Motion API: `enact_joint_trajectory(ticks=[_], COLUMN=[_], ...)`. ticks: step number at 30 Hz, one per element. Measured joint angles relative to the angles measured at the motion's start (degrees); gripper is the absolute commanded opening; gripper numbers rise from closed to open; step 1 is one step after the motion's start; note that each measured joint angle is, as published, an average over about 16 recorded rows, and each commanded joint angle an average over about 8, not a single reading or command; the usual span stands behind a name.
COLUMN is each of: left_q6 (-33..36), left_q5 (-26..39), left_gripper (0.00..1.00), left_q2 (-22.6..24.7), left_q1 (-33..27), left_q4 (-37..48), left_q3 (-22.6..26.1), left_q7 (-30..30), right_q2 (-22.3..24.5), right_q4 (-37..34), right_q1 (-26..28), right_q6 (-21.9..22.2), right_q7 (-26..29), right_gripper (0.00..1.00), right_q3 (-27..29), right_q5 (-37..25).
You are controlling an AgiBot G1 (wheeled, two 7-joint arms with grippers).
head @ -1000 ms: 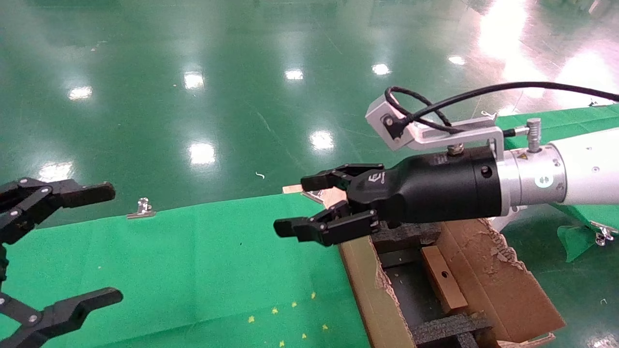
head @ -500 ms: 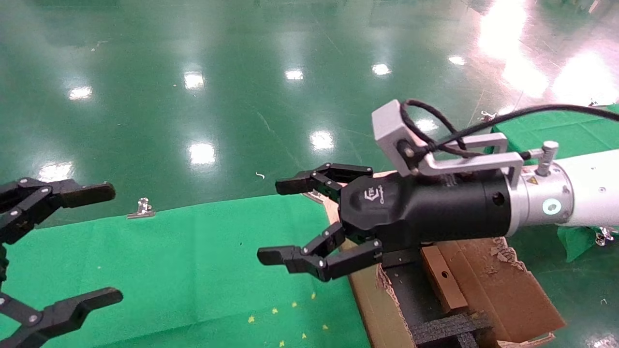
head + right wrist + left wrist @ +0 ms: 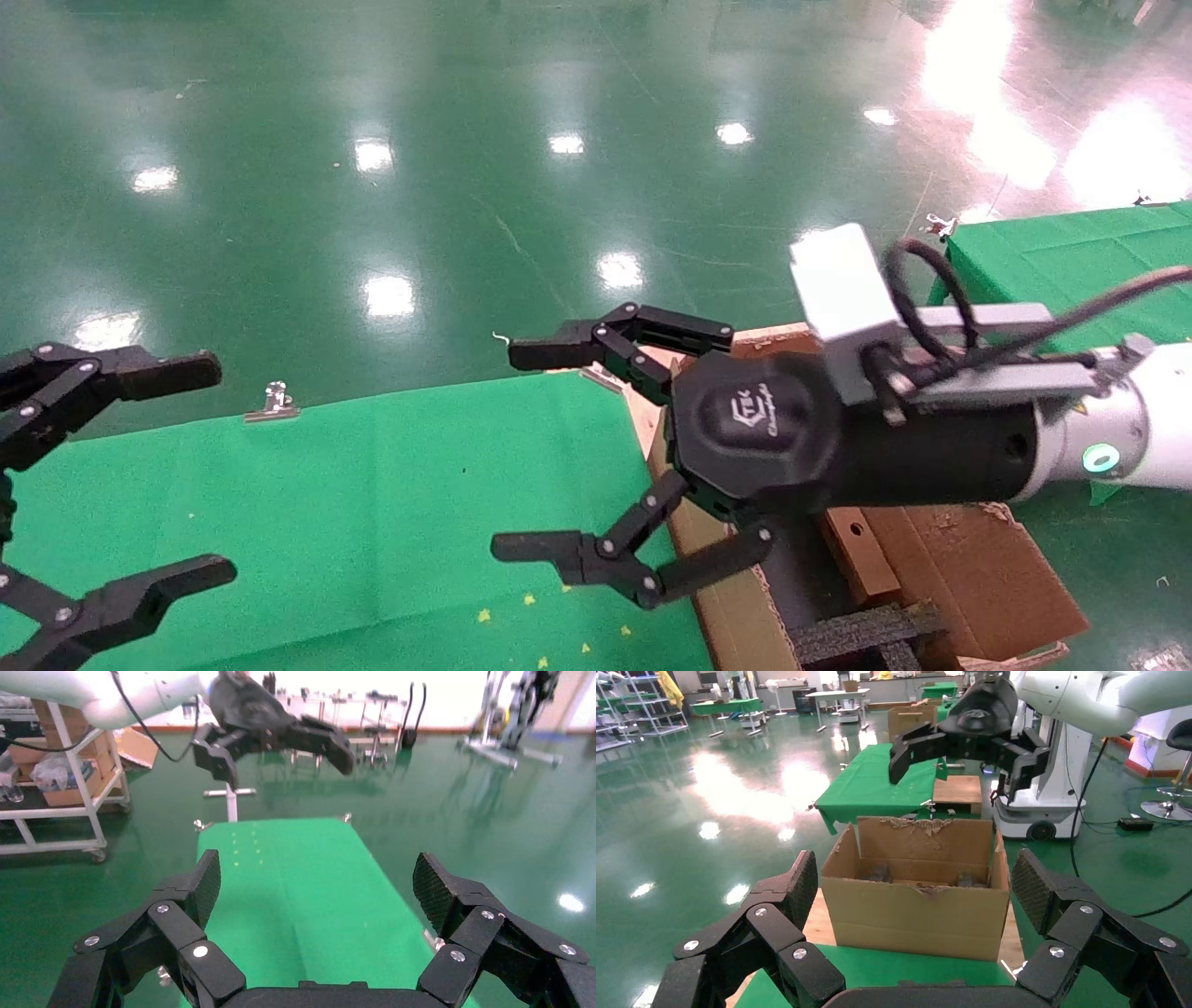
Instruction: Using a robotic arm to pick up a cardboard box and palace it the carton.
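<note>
The small cardboard box (image 3: 852,556), with its round hole up, lies inside the large torn carton (image 3: 968,578) between black foam blocks (image 3: 861,634). My right gripper (image 3: 507,449) is open and empty. It hangs over the carton's left end and the green cloth, above the box and apart from it. My left gripper (image 3: 216,468) is open and empty at the far left. The left wrist view shows the carton (image 3: 916,913) between my left gripper's (image 3: 916,885) fingers, farther off. The right wrist view shows my right gripper (image 3: 320,885) over bare green cloth.
A green-clothed table (image 3: 372,485) lies left of the carton, with yellow specks near its front. A metal clip (image 3: 273,403) holds its far edge. Another green table (image 3: 1052,242) stands at the right. Glossy green floor lies beyond.
My right gripper has risen from the carton, rolled so its logo faces up, and stayed open. The small box stays in the carton. The left arm has not moved.
</note>
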Motion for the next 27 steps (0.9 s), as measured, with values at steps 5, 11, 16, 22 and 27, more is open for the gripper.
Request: enact_joint_trajectory(ticks=[5,11,16,22,27], left_q6=[-0.01,-0.01,-0.01,-0.01,-0.01], left_q5=[0.00,0.00,0.00,-0.01,-0.01], left_gripper=[1.00,1.00,1.00,1.00,1.00], left_q2=[0.00,0.00,0.00,0.00,0.00], left_q1=[0.00,0.01,0.01,0.01,0.01], left_q4=[0.00,0.01,0.01,0.01,0.01], left_q3=[0.00,0.00,0.00,0.00,0.00], left_q7=[0.00,0.00,0.00,0.00,0.00], right_q2=[-0.46,-0.63,-0.56,-0.47,-0.42], right_q4=[-0.03,-0.04,-0.04,-0.03,-0.03], right_q1=[-1.76,-2.37,-2.09,-1.79,-1.62], right_q6=[-0.91,-1.23,-1.09,-0.93,-0.84], right_q7=[-2.34,-3.06,-2.72,-2.43,-2.29], right_gripper=[1.00,1.00,1.00,1.00,1.00], right_q3=[2.11,2.85,2.49,2.12,1.92], right_q5=[0.87,1.21,1.10,0.91,0.80])
